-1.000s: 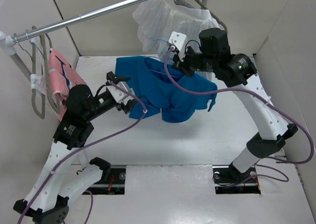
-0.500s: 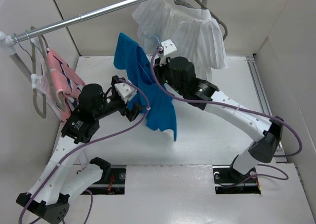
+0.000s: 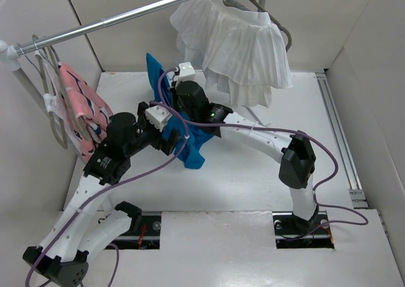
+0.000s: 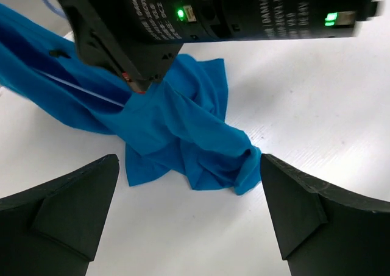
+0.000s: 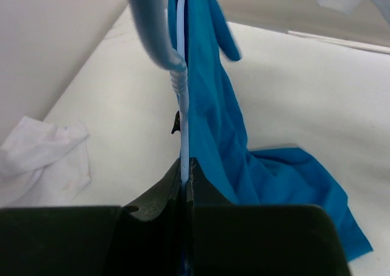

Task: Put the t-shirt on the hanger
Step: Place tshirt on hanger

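Hanging at the far left of the overhead view, a pink striped garment (image 3: 79,113) droops on its own hanger below the metal rail (image 3: 126,16). Just right of it, the left arm reaches across the white table (image 3: 253,185). The left gripper (image 4: 189,166) has its jaws spread wide and holds nothing. Its wrist view shows both dark fingers (image 4: 61,209) well apart above the table, aimed at the cloth without touching it.

The t-shirt (image 3: 193,153) sits between the two arms near the table's middle. Its upper part is lifted towards the back wall, and its lower folds lie crumpled in a heap on the table.

The right gripper (image 5: 184,175) is pinched tight on the thin stem of the hanger (image 5: 183,105), just below the curved hook. The blue fabric falls along the right side of that stem and trails down to the table. A thin pale line crosses the fabric in the left wrist view. Whether the hanger's arms sit inside the shirt cannot be told.

Further right, a white pleated garment (image 3: 234,46) hangs from the rail above the right arm.
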Robot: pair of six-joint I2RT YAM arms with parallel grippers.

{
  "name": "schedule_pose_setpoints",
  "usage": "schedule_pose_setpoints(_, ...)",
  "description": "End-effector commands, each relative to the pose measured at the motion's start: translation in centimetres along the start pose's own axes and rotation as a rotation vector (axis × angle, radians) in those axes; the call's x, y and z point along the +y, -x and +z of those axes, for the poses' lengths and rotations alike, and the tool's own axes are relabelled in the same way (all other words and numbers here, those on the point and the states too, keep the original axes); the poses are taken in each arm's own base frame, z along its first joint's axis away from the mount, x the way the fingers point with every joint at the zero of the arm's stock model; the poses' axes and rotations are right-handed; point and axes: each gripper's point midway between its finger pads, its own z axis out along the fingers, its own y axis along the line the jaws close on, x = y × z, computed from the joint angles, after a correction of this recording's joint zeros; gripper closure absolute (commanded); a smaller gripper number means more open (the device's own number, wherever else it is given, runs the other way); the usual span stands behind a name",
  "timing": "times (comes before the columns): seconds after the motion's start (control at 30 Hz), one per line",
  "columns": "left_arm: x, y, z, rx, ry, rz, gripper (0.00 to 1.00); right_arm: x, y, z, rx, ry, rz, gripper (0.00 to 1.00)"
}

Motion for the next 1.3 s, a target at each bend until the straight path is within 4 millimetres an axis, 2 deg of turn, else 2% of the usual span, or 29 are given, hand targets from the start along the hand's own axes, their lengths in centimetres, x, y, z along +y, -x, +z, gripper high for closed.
schedule_pose_setpoints(0.0, 1.2, -1.0, 1.9, 0.026, 0.050, -0.004, 0.00, 3.2, 8.5, -1.8, -0.211, 0.065, 0.121, 1.00)
schedule_pose_setpoints(0.07, 1.8, -2.5, 2.9, 0.066, 0.072, 0.002, 0.00, 3.2, 9.4, -2.3, -0.244, 0.036, 0.092, 1.00)
schedule_pose_setpoints(0.2, 2.0, -3.4, 4.0, 0.051, 0.065, 0.070, 0.00, 2.6, 8.5, -2.2, -0.243, -0.014, 0.075, 1.00)
schedule_pose_setpoints(0.23, 2.2, -2.8, 4.0, 0.015, 0.074, 0.097, 0.00, 2.4, 8.9, -2.2, -0.256, -0.022, 0.065, 1.00)
schedule_pose_setpoints(0.27, 2.4, -3.5, 4.3, 0.021, 0.073, 0.146, 0.00, 2.5, 9.1, -2.2, -0.273, -0.019, 0.061, 1.00)
schedule_pose_setpoints(0.37, 2.8, -2.1, 4.3, -0.067, 0.100, 0.209, 0.00, 2.4, 9.0, -1.6, -0.289, -0.034, 0.021, 1.00)
schedule_pose_setpoints(0.43, 2.9, -1.3, 4.2, -0.108, 0.112, 0.198, 0.00, 2.1, 9.8, -1.2, -0.316, -0.027, 0.037, 1.00)
schedule_pose_setpoints(0.53, 2.5, -1.2, 4.3, -0.096, 0.080, 0.209, 0.00, 1.5, 10.4, -0.4, -0.379, -0.055, 0.070, 1.00)
schedule_pose_setpoints(0.57, 2.4, -1.8, 4.5, -0.064, 0.071, 0.212, 0.00, 0.8, 10.0, 0.1, -0.383, -0.065, 0.071, 1.00)
schedule_pose_setpoints(0.6, 2.8, -2.1, 4.6, -0.049, 0.088, 0.209, 0.00, 1.1, 9.6, 0.2, -0.382, -0.043, 0.090, 1.00)
schedule_pose_setpoints(0.7, 4.7, -3.0, 4.9, -0.051, 0.209, 0.186, 0.00, 1.4, 10.6, -0.5, -0.395, 0.006, 0.128, 1.00)
schedule_pose_setpoints(0.73, 4.5, -4.4, 4.9, -0.042, 0.207, 0.184, 0.00, 1.5, 11.6, -1.4, -0.428, -0.015, 0.146, 1.00)
schedule_pose_setpoints(0.77, 4.6, -4.5, 4.9, -0.063, 0.224, 0.177, 0.00, 1.9, 11.9, -2.0, -0.434, -0.015, 0.153, 1.00)
schedule_pose_setpoints(0.8, 4.6, -3.1, 4.3, -0.141, 0.244, 0.169, 0.00, 1.9, 11.6, -1.8, -0.427, -0.011, 0.177, 1.00)
schedule_pose_setpoints(0.83, 3.9, -3.6, 4.4, -0.163, 0.219, 0.147, 0.00, 2.1, 11.5, -1.8, -0.426, 0.001, 0.187, 1.00)
schedule_pose_setpoints(0.9, 3.4, -2.4, 3.9, -0.237, 0.202, 0.151, 0.00, 2.4, 12.0, -2.2, -0.431, 0.021, 0.218, 1.00)
schedule_pose_setpoints(0.93, 3.2, -1.1, 3.4, -0.299, 0.200, 0.165, 0.00, 2.6, 11.1, -1.9, -0.413, 0.031, 0.233, 1.00)
schedule_pose_setpoints(1.03, 2.9, -1.9, 3.6, -0.317, 0.197, 0.254, 0.00, 2.9, 9.0, -1.5, -0.367, 0.053, 0.353, 1.00)
schedule_pose_setpoints(1.07, 3.3, -1.5, 3.5, -0.329, 0.224, 0.254, 0.00, 2.9, 9.0, -1.5, -0.367, 0.057, 0.370, 1.00)
schedule_pose_setpoints(1.1, 3.5, -2.6, 3.7, -0.315, 0.239, 0.260, 0.00, 3.1, 9.0, -1.5, -0.364, 0.065, 0.369, 1.00)
schedule_pose_setpoints(1.17, 4.0, -1.8, 3.4, -0.350, 0.281, 0.260, 0.00, 3.7, 8.8, -1.7, -0.360, 0.079, 0.392, 1.00)
schedule_pose_setpoints(1.2, 3.7, -2.1, 3.6, -0.350, 0.272, 0.261, 0.00, 3.4, 8.5, -1.6, -0.356, 0.066, 0.401, 1.00)
schedule_pose_setpoints(1.27, 3.8, -2.7, 4.3, -0.327, 0.267, 0.266, 0.00, 4.5, 8.2, -2.0, -0.349, 0.085, 0.410, 1.00)
